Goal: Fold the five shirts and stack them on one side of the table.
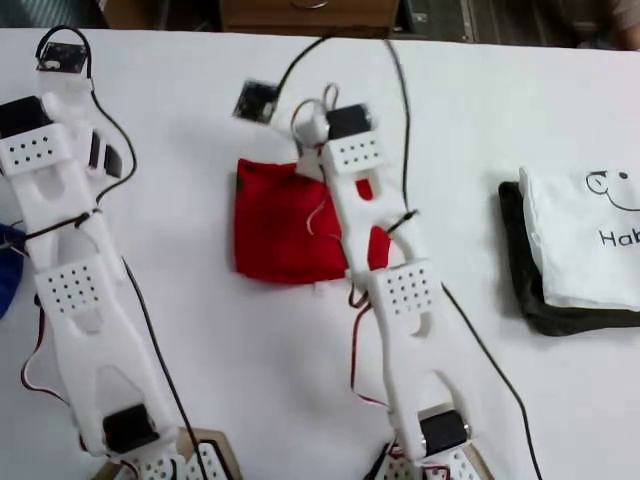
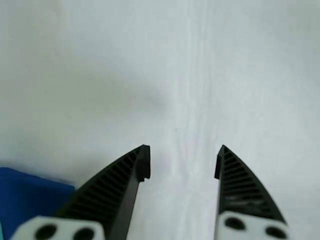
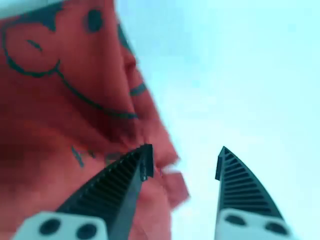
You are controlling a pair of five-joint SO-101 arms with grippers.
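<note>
A folded red shirt (image 1: 285,225) lies in the middle of the white table (image 1: 200,330), partly under the right arm (image 1: 405,290). In the right wrist view my right gripper (image 3: 184,155) is open at the edge of the red shirt (image 3: 60,100), which bears a black drawing; one finger hangs over the cloth, the other over bare table. My left gripper (image 2: 182,155) is open over bare table, with a blue shirt (image 2: 25,195) beside it. The blue shirt (image 1: 8,265) shows at the table's left edge next to the left arm (image 1: 70,290).
At the right side a folded white shirt (image 1: 580,240) lies on a dark shirt (image 1: 525,290). Black cables (image 1: 405,130) run over the table behind the right arm. Bare table lies between the arms and at the far right back.
</note>
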